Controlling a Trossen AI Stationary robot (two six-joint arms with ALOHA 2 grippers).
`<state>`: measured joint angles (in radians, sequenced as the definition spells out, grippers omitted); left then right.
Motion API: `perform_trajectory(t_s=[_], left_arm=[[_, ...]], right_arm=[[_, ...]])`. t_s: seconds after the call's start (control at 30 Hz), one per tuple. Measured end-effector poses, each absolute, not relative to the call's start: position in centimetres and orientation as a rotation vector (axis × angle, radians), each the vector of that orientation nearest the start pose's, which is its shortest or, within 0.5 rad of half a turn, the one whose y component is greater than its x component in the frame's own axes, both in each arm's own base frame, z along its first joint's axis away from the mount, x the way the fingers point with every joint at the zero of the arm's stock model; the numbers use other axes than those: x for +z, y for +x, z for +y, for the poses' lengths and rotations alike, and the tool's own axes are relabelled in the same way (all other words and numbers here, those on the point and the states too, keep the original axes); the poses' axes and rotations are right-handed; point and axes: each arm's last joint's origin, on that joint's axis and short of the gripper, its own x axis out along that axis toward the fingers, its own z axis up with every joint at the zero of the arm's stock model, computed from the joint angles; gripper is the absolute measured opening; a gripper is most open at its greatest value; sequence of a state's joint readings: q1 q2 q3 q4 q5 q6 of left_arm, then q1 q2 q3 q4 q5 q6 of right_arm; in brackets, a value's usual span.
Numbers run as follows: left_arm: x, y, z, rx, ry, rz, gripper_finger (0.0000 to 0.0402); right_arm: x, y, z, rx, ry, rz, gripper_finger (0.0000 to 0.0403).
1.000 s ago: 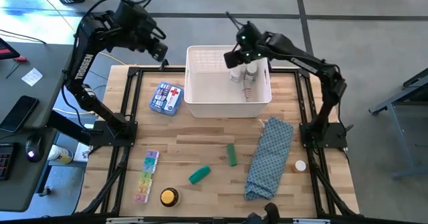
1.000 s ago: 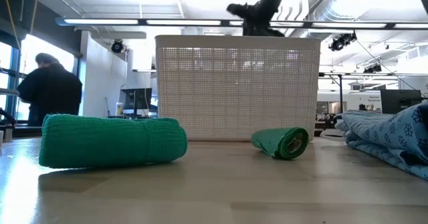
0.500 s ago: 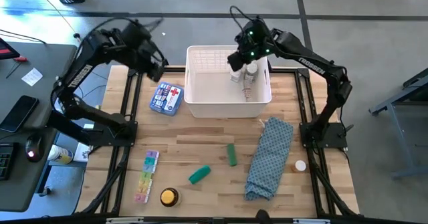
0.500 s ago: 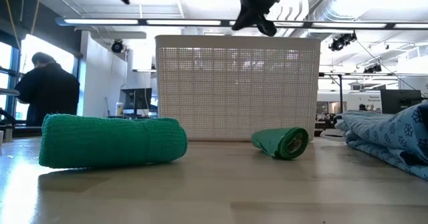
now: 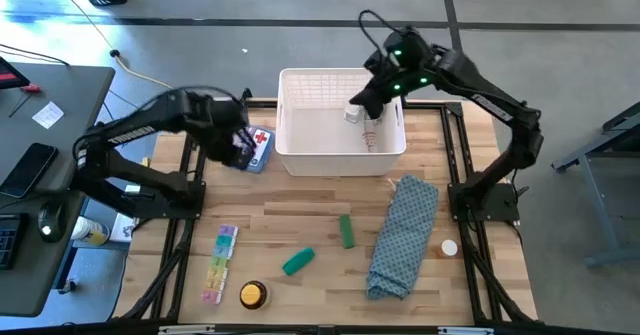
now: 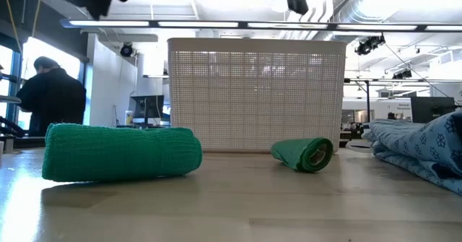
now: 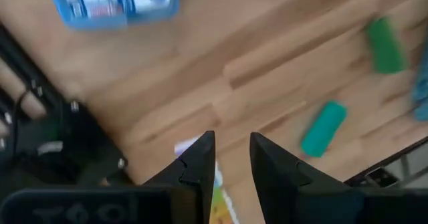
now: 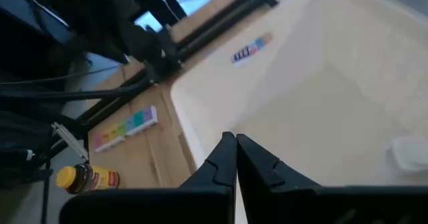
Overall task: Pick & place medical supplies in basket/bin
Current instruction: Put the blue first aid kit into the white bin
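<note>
I have the left gripper (image 5: 240, 147) still high above the table, to one side of the blue-white red-cross pack (image 5: 254, 147), which lies flat on the table (image 5: 300, 210) just beside the basket's (image 5: 335, 160) left wall; its fingers (image 7: 198, 160) stand a little apart with nothing between them. To take the pack well, I judge I should centre the jaws across its narrow width, widen them before descending, and come straight down so the pack isn't shoved against the basket wall. The right gripper (image 5: 375, 95) hangs above the basket's far right corner, pressed shut and empty, so I leave it there, out of the way. The pack is a flat rectangular case, blue with white panels and a small red cross; it looks rigid and fairly thick, so I expect it to stay stiff if gripped at one edge. Inside the basket I see a white-capped bottle (image 5: 353, 114) and a pinkish tube (image 5: 369, 133). Well apart, near the front of the table, lie two green tubes (image 5: 298, 262) (image 5: 346, 230), the rainbow pill organiser strip (image 5: 218, 265) and the round yellow tin (image 5: 253, 294).
</note>
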<state>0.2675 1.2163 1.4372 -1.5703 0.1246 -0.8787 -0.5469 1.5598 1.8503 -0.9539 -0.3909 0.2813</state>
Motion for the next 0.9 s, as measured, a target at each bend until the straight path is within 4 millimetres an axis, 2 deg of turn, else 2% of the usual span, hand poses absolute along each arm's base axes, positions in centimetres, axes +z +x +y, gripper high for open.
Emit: perform_trajectory(t_s=[0.2,0.37,0.5,0.67,0.77,0.9], left_arm=[[34.3,17.7,2.0,0.814,-1.028,1.301,0.0129],[33.9,17.7,2.2,0.936,-0.954,1.240,0.0129],[34.4,16.6,4.6,1.036,-1.030,1.141,0.0129],[34.6,15.4,9.1,1.026,-1.078,1.049,0.0141],[33.9,14.7,12.4,0.971,-1.128,0.980,0.0176],[31.9,13.4,15.8,0.936,-1.213,0.983,0.0246]], right_arm=[[46.1,24.1,-13.6,-0.274,0.496,0.505,0.0001],[47.1,22.5,-12.6,-0.272,0.460,0.479,0.0003],[47.3,21.6,-12.1,-0.272,0.455,0.498,0.0003],[47.5,21.1,-11.8,-0.304,0.451,0.507,0.0003],[47.5,21.1,-11.8,-0.307,0.449,0.507,0.0006],[47.5,21.1,-11.8,-0.304,0.438,0.507,0.0005]])
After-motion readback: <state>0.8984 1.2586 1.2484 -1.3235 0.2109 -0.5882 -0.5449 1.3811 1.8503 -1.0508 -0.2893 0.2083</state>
